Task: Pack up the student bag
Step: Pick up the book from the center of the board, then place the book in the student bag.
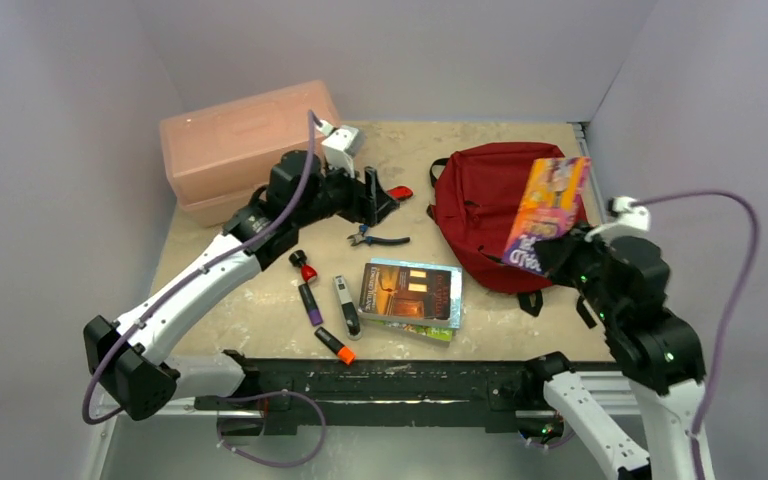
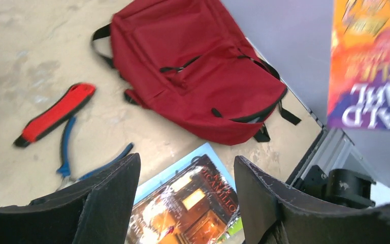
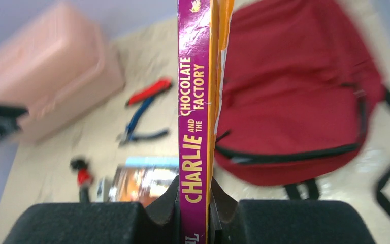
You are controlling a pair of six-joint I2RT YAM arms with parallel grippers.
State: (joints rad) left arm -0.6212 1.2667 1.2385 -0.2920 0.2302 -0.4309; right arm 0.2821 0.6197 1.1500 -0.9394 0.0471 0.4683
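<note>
Top external view shows the red student bag lying flat on the far right of the worktop. The right gripper is clamped on a bright book, held up over the bag's right side. The left gripper hangs with jaws apart, holding nothing, near the blue pliers.

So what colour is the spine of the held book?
Magenta-purple with yellow lettering; the book shows it best in the right wrist view.
</note>
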